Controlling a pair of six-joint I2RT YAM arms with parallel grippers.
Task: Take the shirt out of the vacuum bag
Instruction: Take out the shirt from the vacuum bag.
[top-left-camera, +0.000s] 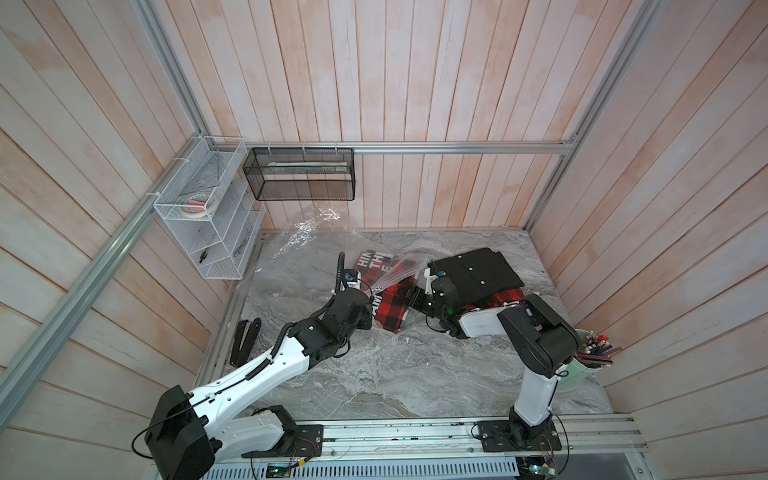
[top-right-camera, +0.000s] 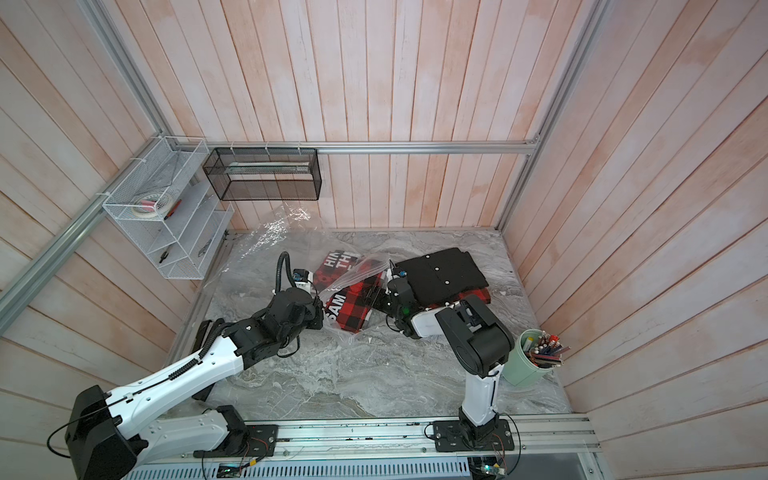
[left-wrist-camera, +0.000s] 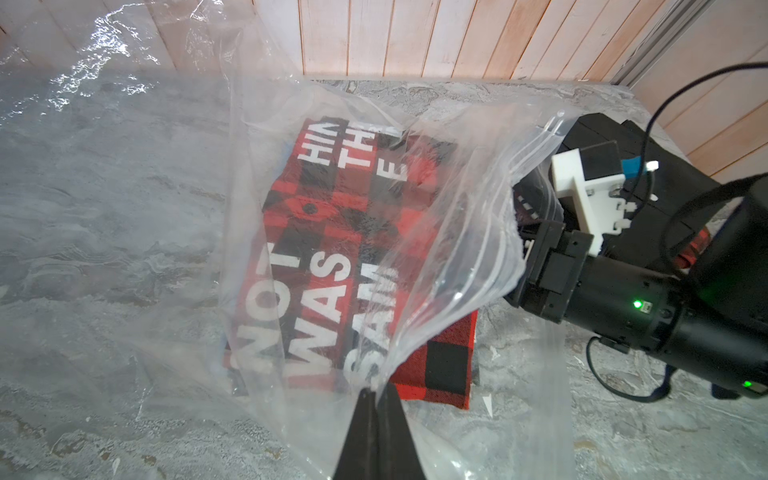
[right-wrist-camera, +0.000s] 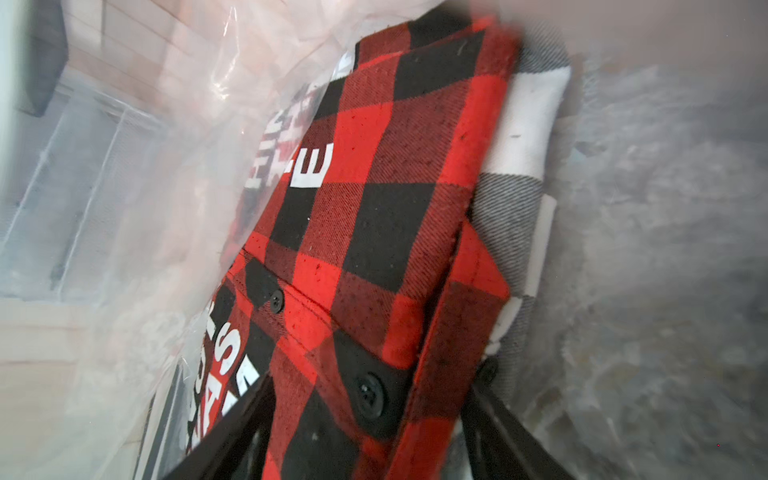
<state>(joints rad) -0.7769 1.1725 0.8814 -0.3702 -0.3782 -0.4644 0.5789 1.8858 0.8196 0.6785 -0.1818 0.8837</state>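
Left pincer (left-wrist-camera: 376, 395) pinching 1 vacuum bag (left-wrist-camera: 457, 232), right pincer (right-wrist-camera: 372, 386) straddling 1 shirt (right-wrist-camera: 374, 208)

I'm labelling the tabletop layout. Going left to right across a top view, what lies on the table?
From the left: black stapler → vacuum bag holding the plaid shirt → flat black item → green pencil cup.

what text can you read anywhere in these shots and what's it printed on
"NOT": white print on the plaid shirt, seen through the vacuum bag
"WAS": same shirt
"SAM": same shirt, rest hidden by a bag fold
"HI": same shirt, rest unclear
"TH": same shirt, rest unclear
"E": same shirt, alone
Pens in the green cup: markings too small to read
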